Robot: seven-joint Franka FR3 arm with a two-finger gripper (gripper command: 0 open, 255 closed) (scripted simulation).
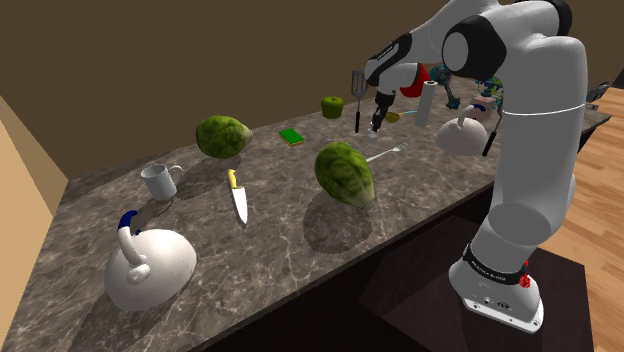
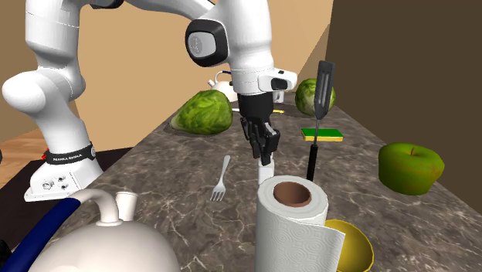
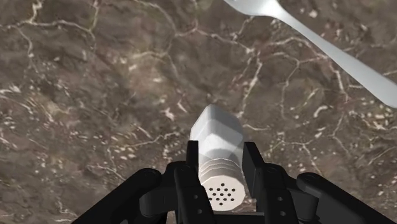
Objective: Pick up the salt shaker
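Wrist view: my claw clamped on the white salt shaker.
Fingers squeeze its ribbed top over the marble counter, fork handle lying near it.

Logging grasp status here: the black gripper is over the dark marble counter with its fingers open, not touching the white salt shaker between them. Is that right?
Not quite: the wrist view shows the black two-finger gripper shut on the white faceted salt shaker, fingers pressing both sides just past its perforated cap. It is over the dark veined marble counter, as you said.
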